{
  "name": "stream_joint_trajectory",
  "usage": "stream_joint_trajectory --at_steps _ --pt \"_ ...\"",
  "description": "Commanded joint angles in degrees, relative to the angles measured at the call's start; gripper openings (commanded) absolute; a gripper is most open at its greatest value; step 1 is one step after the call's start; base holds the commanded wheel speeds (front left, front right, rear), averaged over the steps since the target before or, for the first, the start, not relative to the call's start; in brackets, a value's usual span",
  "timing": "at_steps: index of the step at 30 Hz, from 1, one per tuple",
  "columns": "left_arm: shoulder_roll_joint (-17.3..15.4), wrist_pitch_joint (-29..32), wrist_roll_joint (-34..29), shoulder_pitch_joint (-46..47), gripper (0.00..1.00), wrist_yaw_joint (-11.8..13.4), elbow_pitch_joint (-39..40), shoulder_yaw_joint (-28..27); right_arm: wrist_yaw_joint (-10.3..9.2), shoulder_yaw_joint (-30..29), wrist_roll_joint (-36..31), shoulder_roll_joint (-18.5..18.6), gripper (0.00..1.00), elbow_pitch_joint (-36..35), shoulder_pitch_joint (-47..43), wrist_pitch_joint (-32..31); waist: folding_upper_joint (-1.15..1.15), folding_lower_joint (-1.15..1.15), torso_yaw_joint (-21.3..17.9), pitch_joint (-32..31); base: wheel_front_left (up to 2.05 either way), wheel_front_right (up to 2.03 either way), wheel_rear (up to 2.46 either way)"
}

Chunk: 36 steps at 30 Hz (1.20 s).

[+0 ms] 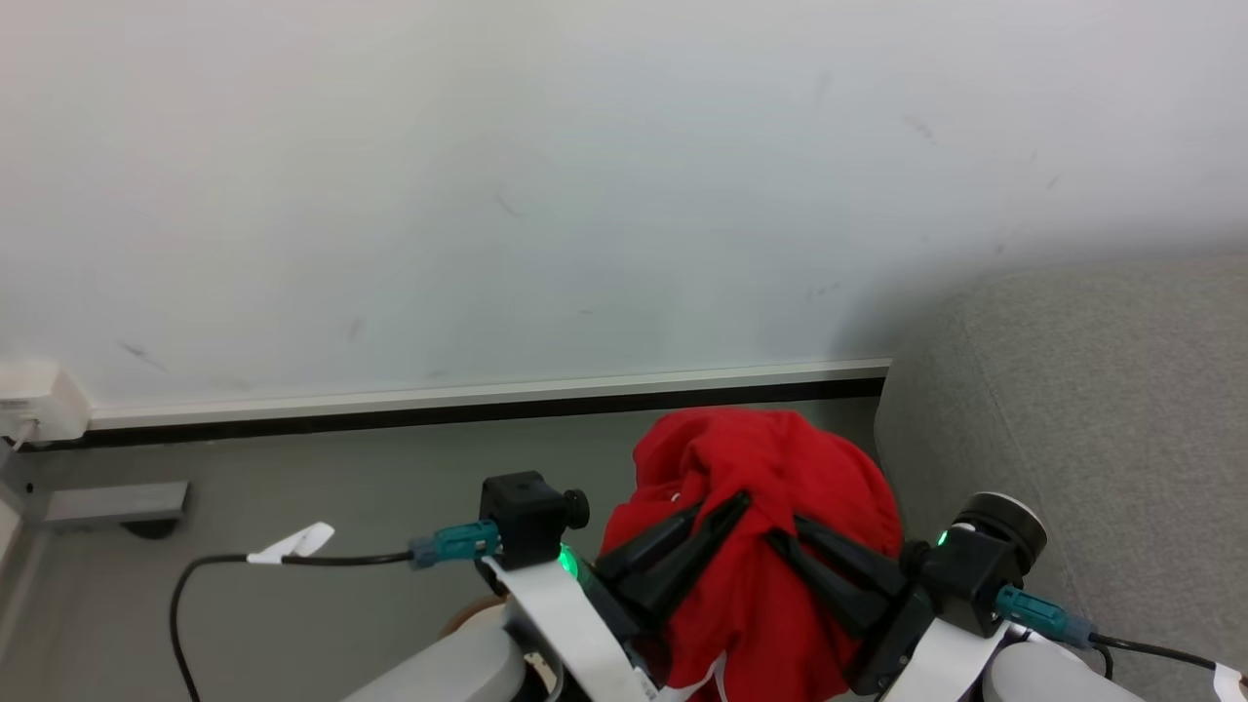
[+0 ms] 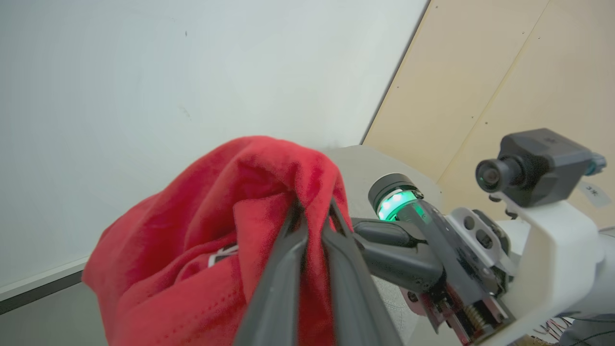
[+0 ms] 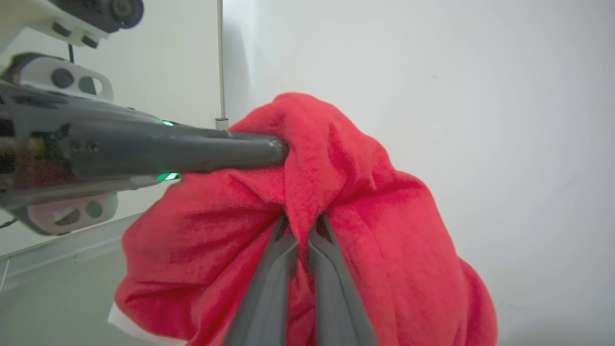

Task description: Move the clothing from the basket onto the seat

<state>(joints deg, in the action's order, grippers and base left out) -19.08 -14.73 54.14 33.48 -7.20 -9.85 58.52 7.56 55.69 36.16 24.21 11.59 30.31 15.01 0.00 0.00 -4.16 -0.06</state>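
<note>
Pinching: left end effector (image 1: 726, 505) and right end effector (image 1: 785, 529), each pressed together on a top fold of the clothing (image 1: 770, 458).
Position: bunched, held aloft just beside the seat (image 1: 1072, 409).
Handling: likely light, soft, floppy; take thick folds, not trim.

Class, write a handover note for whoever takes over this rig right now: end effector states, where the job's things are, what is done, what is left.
Left end effector: shut on the clothing.
Right end effector: shut on the clothing.
Clothing: bunched, held up between both, just left of the seat, not on it.
Done: clothing gripped and lifted.
To do: carry it right, over the seat, and release.
</note>
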Motion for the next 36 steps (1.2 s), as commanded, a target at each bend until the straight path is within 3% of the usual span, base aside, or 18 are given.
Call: stream_joint_trajectory --at_steps 1,8,14,28,36 --pt "0.2 -0.3 -0.9 -0.9 1.0 0.1 -0.3 -0.5 -0.14 -0.8 -0.3 -0.8 0.0 0.7 -0.7 0.2 0.0 0.0 0.5 0.1 0.0 0.0 0.0" --pt "1.1 -0.4 -2.6 -1.8 1.0 0.6 -1.5 -2.2 -0.14 -2.6 -1.8 -3.4 0.0 2.6 -1.1 0.2 0.0 0.0 2.3 0.1 0.0 0.0 0.0" --pt "0.8 -0.4 -4.7 -3.0 1.0 1.2 -1.7 -4.0 -0.14 -3.7 -2.4 -3.3 0.0 2.8 -1.2 0.2 0.0 0.0 2.0 0.1 0.0 0.0 0.0" --pt "1.3 -0.4 -8.2 -6.0 1.0 1.2 -1.6 -7.5 -0.14 -7.5 -3.7 -0.8 0.0 1.6 -2.5 0.2 0.0 0.0 -2.9 0.5 0.0 0.0 0.0" --pt "1.0 -0.4 -9.1 -6.8 1.0 0.8 -2.0 -8.1 -0.14 -9.7 -4.7 0.6 0.0 0.3 -2.5 0.2 0.0 0.0 -8.6 0.8 0.0 0.0 0.0"
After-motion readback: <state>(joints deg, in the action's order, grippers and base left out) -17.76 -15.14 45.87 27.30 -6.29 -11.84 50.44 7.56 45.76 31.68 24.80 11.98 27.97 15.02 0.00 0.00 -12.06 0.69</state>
